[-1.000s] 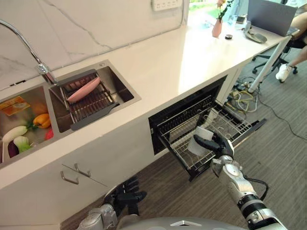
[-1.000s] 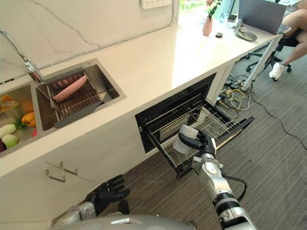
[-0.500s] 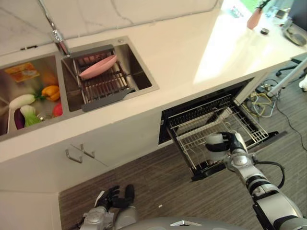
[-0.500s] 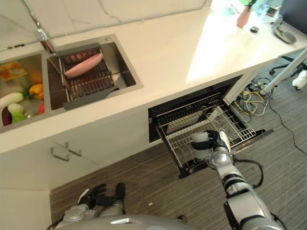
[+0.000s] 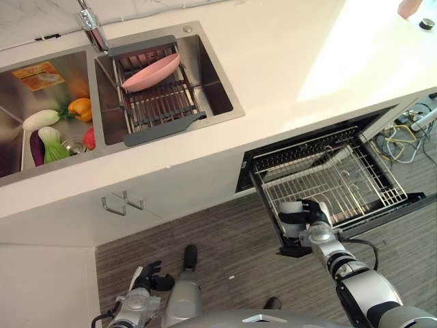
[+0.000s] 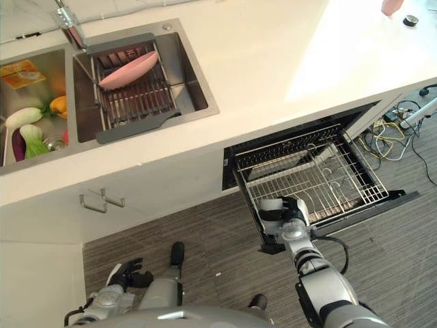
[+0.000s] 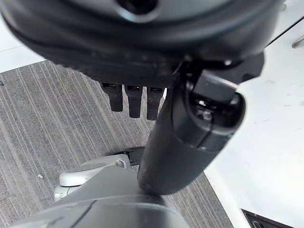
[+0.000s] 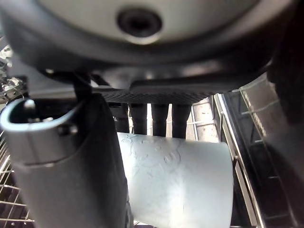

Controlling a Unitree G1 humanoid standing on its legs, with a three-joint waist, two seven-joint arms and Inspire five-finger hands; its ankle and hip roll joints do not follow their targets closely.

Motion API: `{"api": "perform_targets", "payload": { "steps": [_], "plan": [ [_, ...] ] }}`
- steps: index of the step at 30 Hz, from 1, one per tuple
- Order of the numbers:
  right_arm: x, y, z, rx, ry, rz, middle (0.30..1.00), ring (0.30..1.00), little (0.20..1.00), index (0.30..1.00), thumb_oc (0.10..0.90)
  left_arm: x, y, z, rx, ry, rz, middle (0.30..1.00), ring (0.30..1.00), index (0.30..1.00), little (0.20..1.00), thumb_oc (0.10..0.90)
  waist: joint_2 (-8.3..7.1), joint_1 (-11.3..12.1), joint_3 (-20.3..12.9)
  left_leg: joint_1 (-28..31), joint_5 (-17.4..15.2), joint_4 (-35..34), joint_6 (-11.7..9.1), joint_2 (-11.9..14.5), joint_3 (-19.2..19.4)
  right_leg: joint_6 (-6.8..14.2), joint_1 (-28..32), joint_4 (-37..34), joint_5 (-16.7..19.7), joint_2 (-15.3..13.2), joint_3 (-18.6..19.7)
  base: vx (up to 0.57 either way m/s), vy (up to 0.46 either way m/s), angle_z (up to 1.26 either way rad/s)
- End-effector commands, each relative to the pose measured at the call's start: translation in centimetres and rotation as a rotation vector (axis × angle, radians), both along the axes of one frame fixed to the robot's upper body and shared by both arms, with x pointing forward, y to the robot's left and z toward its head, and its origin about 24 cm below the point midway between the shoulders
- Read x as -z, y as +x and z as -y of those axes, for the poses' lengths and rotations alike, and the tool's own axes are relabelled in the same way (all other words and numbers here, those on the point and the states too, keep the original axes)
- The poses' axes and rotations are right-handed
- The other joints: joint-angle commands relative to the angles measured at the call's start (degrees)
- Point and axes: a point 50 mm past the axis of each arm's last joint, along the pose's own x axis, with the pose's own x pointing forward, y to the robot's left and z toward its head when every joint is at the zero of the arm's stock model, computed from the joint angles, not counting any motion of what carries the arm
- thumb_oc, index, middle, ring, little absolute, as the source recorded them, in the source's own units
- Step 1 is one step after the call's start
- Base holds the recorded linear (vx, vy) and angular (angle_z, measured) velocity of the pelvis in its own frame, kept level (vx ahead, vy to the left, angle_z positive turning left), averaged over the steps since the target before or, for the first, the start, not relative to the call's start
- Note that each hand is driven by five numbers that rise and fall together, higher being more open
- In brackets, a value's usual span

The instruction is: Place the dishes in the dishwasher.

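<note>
My right hand [image 5: 312, 213] is shut on a white cup [image 5: 289, 216], which lies on its side in the grip at the front left corner of the pulled-out dishwasher rack [image 5: 341, 179]. The right wrist view shows the cup [image 8: 175, 183] clasped between thumb and fingers [image 8: 159, 118], with rack wires behind it. A pink plate [image 5: 151, 72] leans in the drying rack [image 5: 164, 106] inside the right sink basin. My left hand [image 5: 145, 281] hangs low by the floor at the lower left, fingers relaxed and holding nothing.
The left sink basin [image 5: 20, 89] holds vegetables, and a faucet [image 5: 91, 24] stands behind the sink. The white counter [image 5: 300, 61] overhangs the open dishwasher. Cabinet handles [image 5: 123, 203] stick out below the sink. Cables [image 5: 403, 137] lie on the floor at the right.
The camera has tilted down and the whole picture has shifted. My right hand has carried the cup from over the rack's front middle down toward its front left corner.
</note>
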Motion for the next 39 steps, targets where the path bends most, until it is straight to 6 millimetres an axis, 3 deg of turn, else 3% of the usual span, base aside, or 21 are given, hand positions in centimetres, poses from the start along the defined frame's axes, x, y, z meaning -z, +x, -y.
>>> {"api": "perform_targets", "payload": {
  "steps": [1,9,13,14,19,25,26,28,30,31,34,37,39],
  "plan": [
    [-0.3,0.3,-0.6,-0.037,-0.015,0.034,0.900,0.900,0.900,0.900,0.800,0.9,-1.6,1.4,0.113,0.006,-0.073,0.900,0.900,0.900,0.900,0.800,2.76,1.98,0.17,5.80,-9.75,0.19,0.86,-1.16,1.36,-0.43,-1.46,1.07,-0.26,-0.95,3.56,0.00,0.000,0.00],
    [-6.6,1.9,1.3,-0.110,-0.133,0.411,0.900,0.900,0.900,0.900,0.800,1.2,-2.8,1.1,0.036,0.010,-0.111,0.900,0.900,0.900,0.900,0.800,2.23,-2.03,-1.28,10.46,-11.53,0.19,1.02,-0.50,4.25,-0.32,0.50,1.07,-0.69,-0.98,6.08,0.00,-0.010,-0.04],
    [-10.6,1.1,2.4,-0.147,-0.159,0.612,0.900,0.900,0.900,0.900,0.800,1.6,-3.2,1.7,-0.098,-0.118,-0.125,0.900,0.900,0.900,0.900,0.800,2.08,-4.33,-2.39,12.59,-11.26,0.19,1.51,0.08,6.19,-0.81,0.84,1.07,-0.29,-0.69,7.13,-0.02,-0.036,-0.22],
    [-10.6,1.0,2.5,-0.147,-0.159,0.611,0.900,0.900,0.900,0.900,0.800,1.6,-3.2,1.7,-0.097,-0.118,-0.125,0.900,0.900,0.900,0.900,0.800,2.09,-4.25,-2.37,12.64,-11.27,0.19,1.50,0.09,6.23,-0.82,0.87,1.07,-0.30,-0.68,7.16,0.01,-0.055,-0.31],
    [-14.8,-0.6,2.6,-0.204,-0.153,0.814,0.900,0.900,0.900,0.900,0.800,1.5,-1.7,2.6,-0.022,-0.137,-0.108,0.900,0.900,0.900,0.900,0.800,2.31,-6.48,-3.53,14.41,-11.47,0.19,1.19,1.16,7.65,-1.29,1.27,1.07,-1.05,0.15,9.01,0.00,-0.080,-0.27],
    [-16.8,-2.8,2.1,-0.186,-0.036,0.966,0.900,0.900,0.900,0.900,0.800,1.5,-1.9,2.3,0.025,-0.098,-0.140,0.900,0.900,0.900,0.900,0.800,3.39,-9.08,-3.68,14.79,-10.72,0.19,0.33,2.47,8.89,-1.81,1.41,1.07,-2.21,1.44,10.36,-0.02,-0.071,-0.15],
    [-17.5,-2.9,2.1,-0.195,-0.045,0.997,0.900,0.900,0.900,0.900,0.800,1.5,-2.0,1.8,0.010,-0.075,-0.148,0.900,0.900,0.900,0.900,0.800,3.48,-9.85,-3.38,14.46,-10.01,0.94,0.14,2.63,10.16,-1.87,1.47,1.07,-2.35,1.45,10.45,-0.09,-0.042,-0.04],
    [-18.8,-3.0,1.5,-0.243,-0.044,1.056,0.900,0.900,0.900,0.900,0.800,1.5,-2.5,1.4,-0.026,-0.045,-0.159,0.900,0.900,0.900,0.900,0.800,3.25,-10.68,-2.40,10.37,-12.05,10.15,-0.69,3.41,12.08,-2.56,1.63,1.07,-2.85,1.00,10.71,-0.13,0.003,0.05],
    [-20.0,-2.7,0.7,-0.301,-0.039,1.105,0.900,0.900,0.900,0.900,0.800,1.8,-4.0,1.0,-0.076,-0.029,-0.195,0.900,0.900,0.900,0.900,0.800,3.31,-10.22,-1.57,6.81,-13.09,18.32,-2.27,4.78,8.84,-3.02,1.32,1.07,-3.19,0.94,12.38,-0.08,0.104,0.15],
    [-20.8,-2.7,0.2,-0.326,-0.020,1.143,0.900,0.900,0.900,0.900,0.800,1.8,-4.6,0.7,-0.104,-0.026,-0.207,0.900,0.900,0.900,0.900,0.800,3.51,-10.00,-1.43,6.76,-13.57,18.24,-2.87,5.31,6.56,-2.91,1.00,1.07,-2.96,0.88,13.10,0.01,0.229,0.01],
    [-22.0,-3.0,-0.4,-0.346,0.050,1.209,0.900,0.900,0.900,0.900,0.800,1.9,-5.9,0.1,-0.130,-0.009,-0.243,0.900,0.900,0.900,0.900,0.800,2.98,-9.79,-1.92,7.55,-12.07,14.21,-3.71,10.64,3.20,-0.50,0.49,1.13,-0.88,-2.63,15.29,0.11,0.440,-0.32],
    [-22.4,-3.6,0.0,-0.337,0.027,1.227,0.900,0.900,0.900,0.900,0.800,2.1,-6.2,0.8,-0.093,-0.034,-0.264,0.900,0.900,0.900,0.900,0.800,3.54,-10.11,-3.66,8.49,-14.11,11.56,-3.36,9.70,2.32,1.19,0.58,1.07,0.39,-5.04,14.67,0.17,0.541,-0.10],
    [-22.0,-3.5,0.6,-0.292,-0.021,1.213,0.900,0.900,0.900,0.900,0.800,1.9,-4.6,0.8,-0.052,-0.016,-0.228,0.900,0.900,0.900,0.900,0.800,2.54,-10.18,-4.33,6.76,-16.24,13.76,-2.30,6.48,2.35,2.26,0.47,1.41,5.92,-9.05,13.85,0.13,0.532,0.41]
  ]
}}
